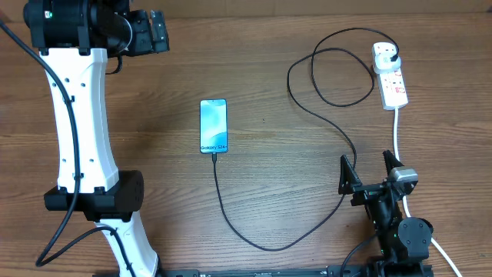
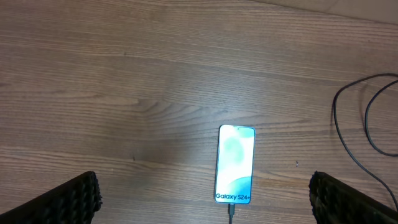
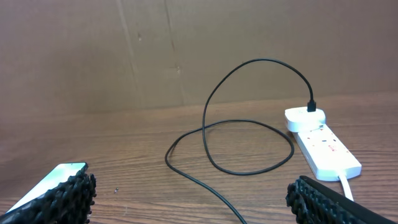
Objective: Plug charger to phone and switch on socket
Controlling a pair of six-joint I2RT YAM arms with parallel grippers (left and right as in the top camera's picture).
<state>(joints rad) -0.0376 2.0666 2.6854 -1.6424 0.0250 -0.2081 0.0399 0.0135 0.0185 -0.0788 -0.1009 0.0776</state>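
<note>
The phone (image 1: 214, 126) lies flat mid-table, its blue screen lit, with the charger (image 1: 307, 115) connector tip in its near end (image 2: 231, 208). The black cable runs from there in a loop to a plug in the white socket (image 1: 390, 77) at the far right; the plug also shows in the right wrist view (image 3: 311, 106). My left gripper (image 2: 205, 199) is open and empty, high above the table at the far left, with the phone (image 2: 236, 163) between its fingers in view. My right gripper (image 1: 370, 173) is open and empty near the front right edge, facing the socket (image 3: 323, 143) and the cable loop (image 3: 249, 149).
The socket's thick white cord (image 1: 397, 135) runs down past my right gripper toward the front edge. A brown board wall (image 3: 186, 50) stands behind the table. My left arm's white body (image 1: 77, 123) stands along the left side.
</note>
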